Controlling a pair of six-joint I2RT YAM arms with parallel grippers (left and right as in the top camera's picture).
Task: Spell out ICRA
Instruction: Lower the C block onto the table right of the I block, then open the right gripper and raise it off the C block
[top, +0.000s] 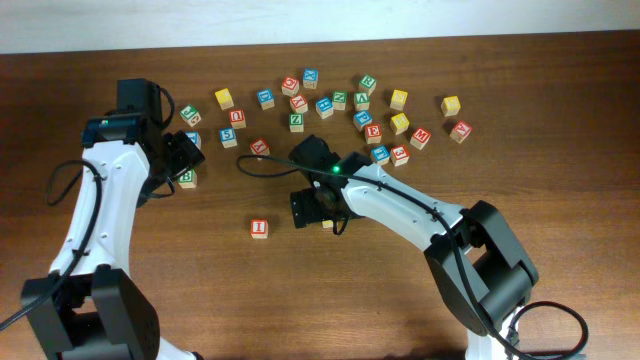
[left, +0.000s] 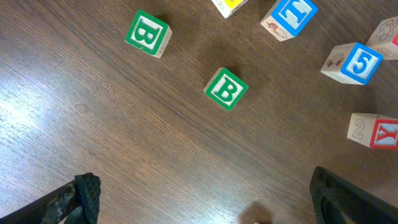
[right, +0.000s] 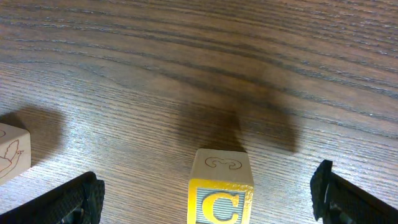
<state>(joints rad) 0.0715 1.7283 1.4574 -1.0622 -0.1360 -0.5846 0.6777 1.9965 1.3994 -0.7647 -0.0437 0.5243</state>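
Observation:
A red I block (top: 260, 229) lies alone on the wooden table (top: 200, 290), front centre. Just right of it my right gripper (top: 316, 210) hangs low and open. In the right wrist view a yellow C block (right: 221, 196) stands upright between its spread fingers (right: 81, 199), touching neither; the gripper (right: 211, 202) straddles it. The arm mostly hides this block from overhead. My left gripper (top: 183, 152) is at the left, open and empty (left: 211, 208), over bare wood. Two green B blocks (left: 226, 88) (left: 148, 33) lie ahead of it.
Several lettered blocks (top: 360, 110) are scattered across the back of the table. In the left wrist view a blue 5 block (left: 360, 62) and a red Y block (left: 380, 132) lie at the right. A pale block edge (right: 12, 152) shows left of the C.

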